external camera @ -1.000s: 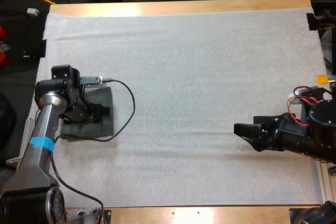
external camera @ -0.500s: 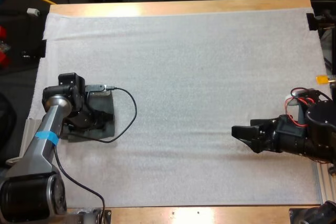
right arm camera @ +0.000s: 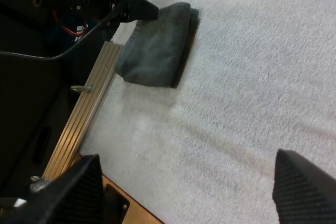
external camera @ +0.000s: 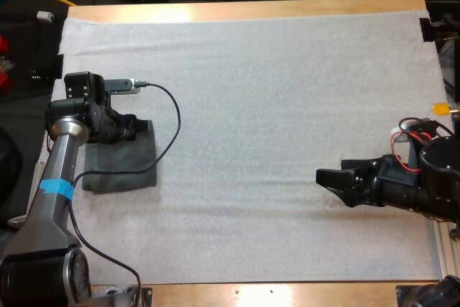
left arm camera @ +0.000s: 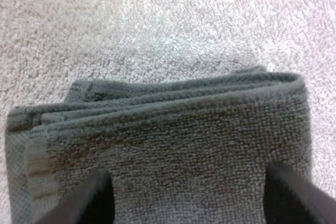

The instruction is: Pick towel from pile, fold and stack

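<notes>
**Both wide open: left tool (external camera: 136, 129) over the folded towel (external camera: 122, 163), right tool (external camera: 332, 180) off on its own**

So, left tool first. In the left wrist view its two fingers (left arm camera: 97, 198) are spread wide and sit over the top of the towel, one toward each side. They aren't pinching anything as far as I can see. From the high view it's right at the towel's far edge. The right wrist view shows a black fingertip at that same edge, touching it or just above it, can't tell which.

The towel is dark grey-green and folded into a neat rectangle. It lies flat at the left side of the white mat (external camera: 273, 91). Up close you can see several layers stacked at the folded end.

The right tool is well apart from all that, over bare mat at the right side. Its fingers (right arm camera: 302, 192) are wide apart with nothing between them.

The mat covers most of the wooden table (external camera: 251, 9). In the right wrist view a metal rail (right arm camera: 86, 114) runs along the mat's edge just beside the towel.
</notes>
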Controlling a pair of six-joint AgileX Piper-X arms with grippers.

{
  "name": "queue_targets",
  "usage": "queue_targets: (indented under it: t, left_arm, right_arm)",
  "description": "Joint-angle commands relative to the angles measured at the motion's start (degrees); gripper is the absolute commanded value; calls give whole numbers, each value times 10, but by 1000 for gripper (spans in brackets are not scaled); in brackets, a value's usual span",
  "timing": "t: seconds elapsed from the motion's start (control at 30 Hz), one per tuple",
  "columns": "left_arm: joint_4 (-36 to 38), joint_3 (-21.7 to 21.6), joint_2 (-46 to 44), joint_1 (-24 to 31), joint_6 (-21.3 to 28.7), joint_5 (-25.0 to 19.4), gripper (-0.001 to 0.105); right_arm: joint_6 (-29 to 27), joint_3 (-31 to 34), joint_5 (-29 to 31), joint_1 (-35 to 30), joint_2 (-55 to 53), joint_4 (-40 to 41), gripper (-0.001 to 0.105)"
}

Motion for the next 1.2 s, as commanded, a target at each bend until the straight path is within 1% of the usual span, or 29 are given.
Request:
queue_targets:
  t: [0.0, 0.4, 0.53, 0.67, 0.8, 1.03, 1.1, 1.17]
  left_arm:
    - [-7, -2, 6, 2, -6, 1, 58]
    - [-9, -2, 90, 2, -5, 1, 58]
    - [-6, -4, 93, 2, -5, 1, 58]
    - [10, -21, 73, 2, -5, 1, 58]
    - [34, -45, 28, 2, -5, 1, 58]
    - [61, -49, -63, 2, -5, 1, 58]
    - [73, -49, -92, 2, -6, 1, 58]
    - [81, -49, -115, -1, -5, 2, 58]
  right_arm:
    - [-4, -1, -6, 0, -2, -4, 65]
    - [5, -1, -4, 0, -2, -4, 65]
    - [5, -1, -4, 0, -2, -4, 65]
    - [5, -1, -4, 0, -2, -4, 65]
    - [13, -1, -4, 0, -2, -4, 65]
    - [17, -1, -2, 0, -2, -4, 65]
    - [11, -1, 1, 0, -1, -4, 65]
    - [3, -1, 21, 0, 1, -4, 65]
